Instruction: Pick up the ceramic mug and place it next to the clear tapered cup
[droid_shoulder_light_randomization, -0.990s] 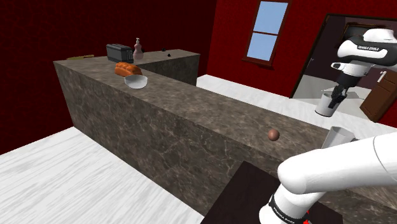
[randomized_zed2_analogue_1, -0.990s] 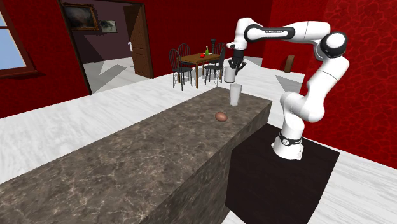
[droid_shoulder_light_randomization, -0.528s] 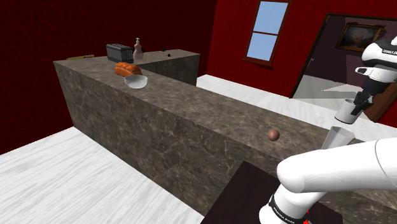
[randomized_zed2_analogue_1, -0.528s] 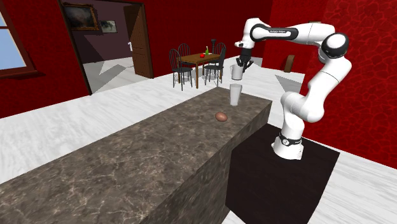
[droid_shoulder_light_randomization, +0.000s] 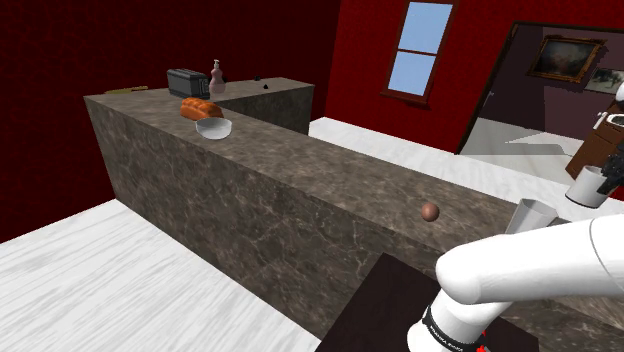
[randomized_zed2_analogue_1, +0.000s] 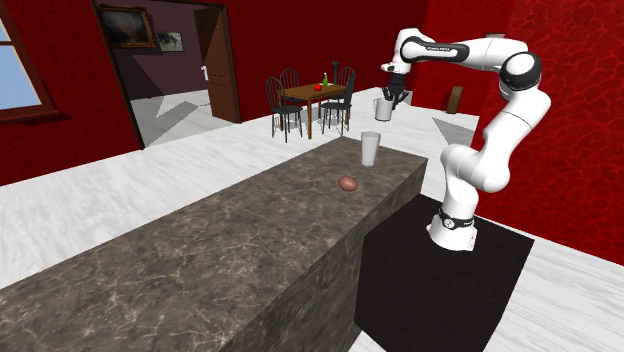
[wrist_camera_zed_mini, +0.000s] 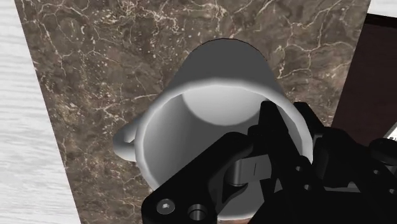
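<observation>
Second exterior view: gripper (randomized_zed2_analogue_1: 391, 97) pinching the pale mug (randomized_zed2_analogue_1: 382, 108) by its rim, mug aloft, clear tapered cup (randomized_zed2_analogue_1: 370, 148) on marble counter (randomized_zed2_analogue_1: 250, 220) at approx 7 o'clock from it, so I reckon next move's down.

The only writing is on the white robot arm (droid_shoulder_light_randomization: 520, 265). A black band (droid_shoulder_light_randomization: 446, 327) round its lowest joint, just above the dark box-shaped stand (droid_shoulder_light_randomization: 378, 303), carries a line of small white letters, too small to read. In the second exterior view, a dark strip (randomized_zed2_analogue_1: 438, 47) on the arm's top link, high above the stand, bears pale letters that are just as unreadable.
</observation>
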